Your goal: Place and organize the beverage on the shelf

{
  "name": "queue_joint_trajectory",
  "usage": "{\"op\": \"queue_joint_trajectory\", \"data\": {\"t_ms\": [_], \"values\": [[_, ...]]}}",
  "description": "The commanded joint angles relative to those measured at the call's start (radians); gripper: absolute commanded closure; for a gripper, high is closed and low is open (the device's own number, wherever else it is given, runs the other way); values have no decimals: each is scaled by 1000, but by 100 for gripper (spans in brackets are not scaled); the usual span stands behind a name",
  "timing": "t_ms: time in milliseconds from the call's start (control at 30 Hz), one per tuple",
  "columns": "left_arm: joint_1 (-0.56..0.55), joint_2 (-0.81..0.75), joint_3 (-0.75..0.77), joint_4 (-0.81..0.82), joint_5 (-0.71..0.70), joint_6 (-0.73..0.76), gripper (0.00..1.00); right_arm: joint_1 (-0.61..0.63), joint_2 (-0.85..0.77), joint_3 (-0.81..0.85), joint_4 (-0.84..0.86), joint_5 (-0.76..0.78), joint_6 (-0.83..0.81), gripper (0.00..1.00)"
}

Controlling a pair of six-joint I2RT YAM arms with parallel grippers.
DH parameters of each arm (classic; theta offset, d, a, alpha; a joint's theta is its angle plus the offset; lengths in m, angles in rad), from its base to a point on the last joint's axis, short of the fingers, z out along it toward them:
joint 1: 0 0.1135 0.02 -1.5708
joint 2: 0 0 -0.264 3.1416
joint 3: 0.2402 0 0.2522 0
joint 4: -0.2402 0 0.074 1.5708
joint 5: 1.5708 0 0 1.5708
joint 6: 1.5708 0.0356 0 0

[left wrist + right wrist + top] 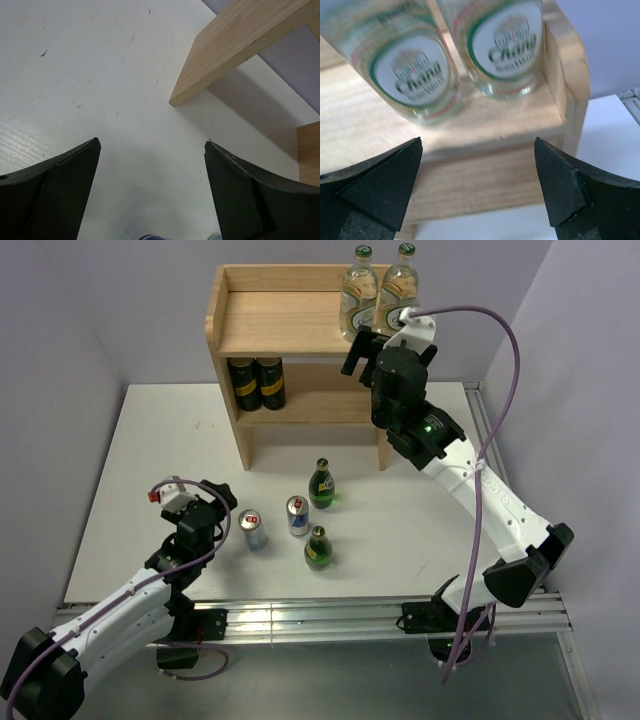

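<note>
**Right tool open at the top tier, four drinks on the surface**

The wooden shelf [285,325] stands at the far side of the white surface [150,440]. At the right end of its top tier two clear glass bottles stand upright side by side. They are the left clear bottle [359,298] and the right clear bottle [398,290], which is close to the side panel. Both carry pale oval labels ringed in green.

The right tool [365,348] is at the front edge of that tier, just before the two bottles. Its jaws are spread wide, with nothing between them.

At the left end of the lower tier stand two dark cans [256,383] with yellow labels.

Four drinks stand upright on the surface in front of the shelf:
- The far green bottle [320,485] is nearest the shelf.
- The near green bottle [318,548] is closer to the arms.
- The blue-and-silver can [298,516] is just left of the line between the two green bottles.
- The silver can [252,530] is further left.

The left tool [218,495] is low over the surface, near the silver can but apart from it. Its jaws are wide apart and hold nothing. Its wrist view shows bare surface and a lower corner of the shelf ahead.
</note>
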Motion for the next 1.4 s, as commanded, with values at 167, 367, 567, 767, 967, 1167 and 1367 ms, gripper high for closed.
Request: {"op": "queue_joint_trajectory", "data": {"t_ms": [167, 367, 567, 767, 967, 1167, 1367], "values": [[-6, 0, 55, -19, 57, 27, 8, 54, -159, -236, -41, -13, 87, 0], [-9, -43, 156, -144, 211, 28, 5, 163, -371, -486, -58, 31, 170, 0], [-26, -25, 265, -263, 268, 83, 4, 260, -557, -715, -105, -56, 282, 0], [-69, -23, 339, -377, 314, 133, 4, 387, -735, -954, -88, -176, 340, 0], [-183, -26, 353, -493, 269, 64, 4, 444, -904, -1111, -165, -162, 442, 0], [-347, 38, 368, -589, 95, -60, 4, 447, -982, -1157, -200, -147, 469, 0], [-509, 130, 373, -691, -76, -247, 4, 447, -1002, -1166, -219, -132, 463, 0]]}}
